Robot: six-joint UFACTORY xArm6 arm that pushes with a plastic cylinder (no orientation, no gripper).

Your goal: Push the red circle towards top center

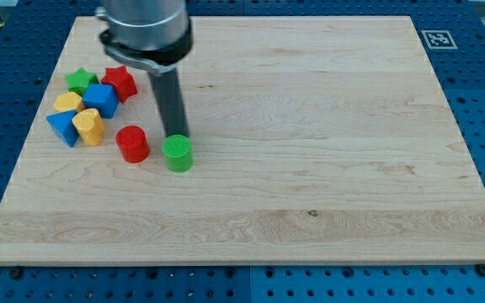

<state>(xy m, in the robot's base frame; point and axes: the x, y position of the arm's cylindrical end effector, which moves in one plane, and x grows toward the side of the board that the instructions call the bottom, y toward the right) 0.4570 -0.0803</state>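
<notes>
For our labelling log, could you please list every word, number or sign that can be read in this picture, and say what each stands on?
No words, letters or numbers can be read.
One sign: a black-and-white square marker on the blue surface just outside the top right corner of the pale wooden board; its pattern is too small to decode.

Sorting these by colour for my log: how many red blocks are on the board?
2. The red circle sits left of the green circle; the red star lies at the cluster's top right. None seem hidden.
</notes>
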